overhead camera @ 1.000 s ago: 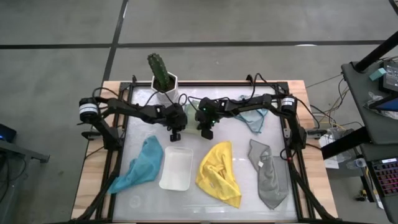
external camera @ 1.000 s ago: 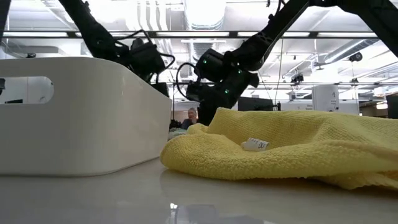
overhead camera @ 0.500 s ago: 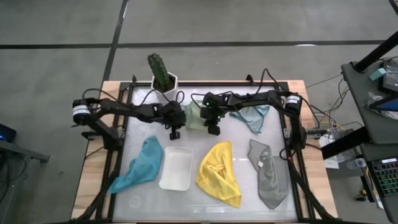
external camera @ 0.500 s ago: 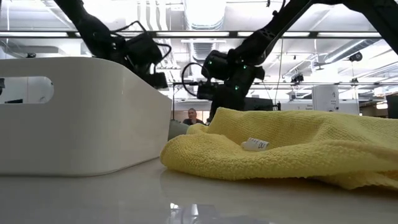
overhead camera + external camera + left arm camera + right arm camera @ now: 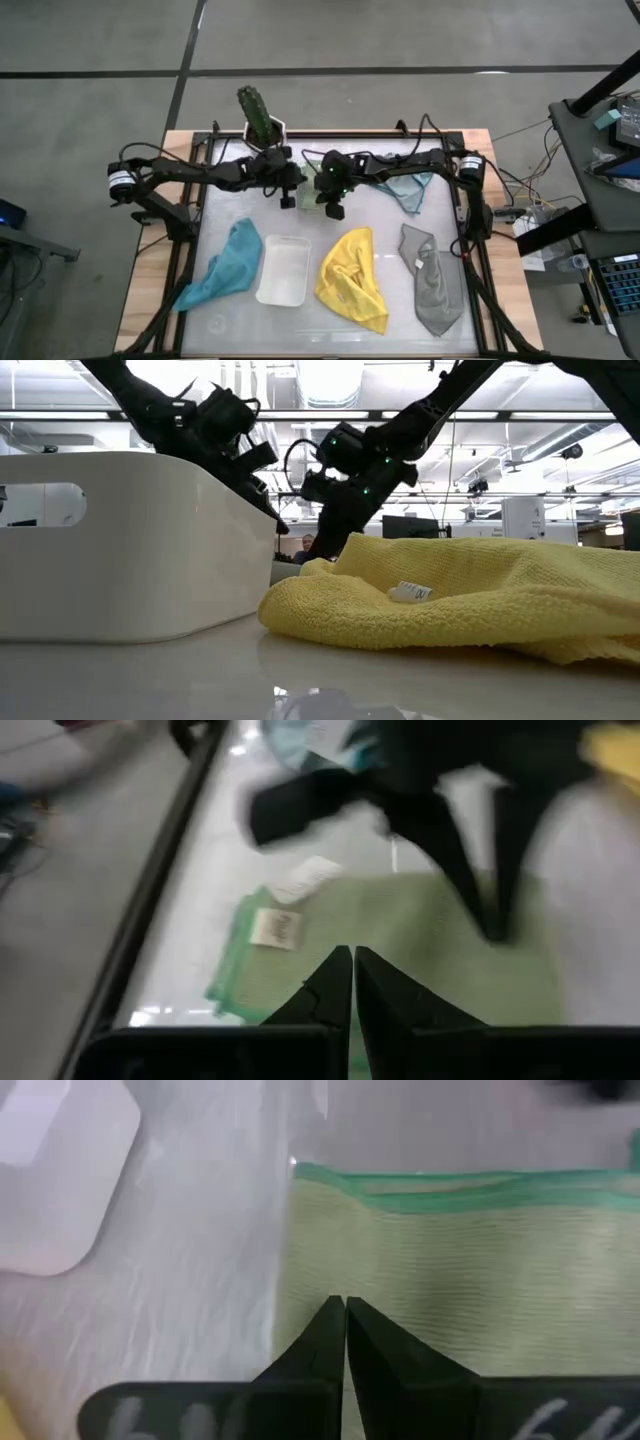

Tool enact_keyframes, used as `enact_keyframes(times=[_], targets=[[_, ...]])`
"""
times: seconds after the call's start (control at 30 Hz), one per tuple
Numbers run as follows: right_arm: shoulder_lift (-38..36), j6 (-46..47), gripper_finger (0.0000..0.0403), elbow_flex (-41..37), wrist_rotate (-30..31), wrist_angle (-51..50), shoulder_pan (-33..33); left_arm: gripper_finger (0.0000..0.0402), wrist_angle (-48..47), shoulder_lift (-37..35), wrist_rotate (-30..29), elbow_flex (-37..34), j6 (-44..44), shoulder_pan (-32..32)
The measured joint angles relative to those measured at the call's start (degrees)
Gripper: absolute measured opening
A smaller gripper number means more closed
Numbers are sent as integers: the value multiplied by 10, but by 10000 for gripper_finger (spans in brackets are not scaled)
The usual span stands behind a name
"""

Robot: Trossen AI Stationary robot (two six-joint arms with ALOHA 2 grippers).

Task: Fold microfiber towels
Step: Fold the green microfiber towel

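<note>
Mostly my two arms hide the pale green towel from above; my left gripper and right gripper hang over it, fingers clenched, grasping nothing. Its ribbed weave has a darker green hem. Low down, the tray blocks it.

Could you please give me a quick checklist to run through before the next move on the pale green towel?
1. Left gripper shut over the pale green towel: ok.
2. Right gripper shut over that towel: ok.
3. Towel actually pinched by either gripper: cannot tell.
4. Towel lying flat on the table: ok.
5. White tray clear of both arms: ok.
6. Yellow towel not overlapping the green one: ok.
</note>
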Motion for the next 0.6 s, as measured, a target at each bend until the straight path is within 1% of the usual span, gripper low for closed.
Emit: enact_keyframes(times=[0.1,0.27,0.37,0.43,0.5,0.6], targets=[[15,1,9,0,0,10,8,3,40,18,0,-4,-1,15],[47,10,9,0,-5,18,15,3,56,57,0,-3,-3,21],[57,4,8,2,-5,24,21,3,79,86,1,-3,-3,21],[58,3,8,2,-7,24,21,3,77,99,-2,-3,-5,21],[57,3,8,2,-7,24,21,3,73,110,-13,-3,-6,21],[50,3,8,1,-4,22,21,3,67,110,-47,-3,-6,21]])
